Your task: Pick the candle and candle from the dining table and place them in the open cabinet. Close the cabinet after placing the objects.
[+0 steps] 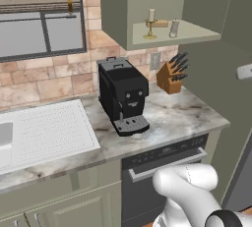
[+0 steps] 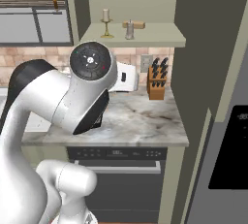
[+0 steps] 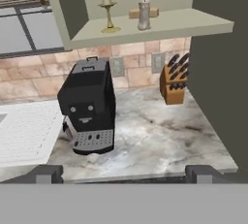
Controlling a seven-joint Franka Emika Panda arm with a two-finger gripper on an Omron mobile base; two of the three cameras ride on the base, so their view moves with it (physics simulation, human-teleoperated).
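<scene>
Hand view, L to R: sink drainboard (image 3: 24, 133), coffee machine (image 3: 89, 109) on the counter (image 3: 155, 136), knife block (image 3: 175, 85), dark door panel (image 3: 220, 63) at R edge. Above, on the cabinet (image 3: 160, 26) shelf: gold-stemmed candle (image 3: 106, 6), then grey candle (image 3: 144, 14) beside a wood block (image 3: 145, 12). Gripper (image 3: 124, 172) spread wide, empty. Judged step: both candles placed; closing the door remains. Next move calls for reaching R to the door and swinging it shut. Left base view adds the oven (image 1: 165, 172) and door handle (image 1: 244, 71); right base view adds the arm (image 2: 72, 102) hiding the coffee machine.
</scene>
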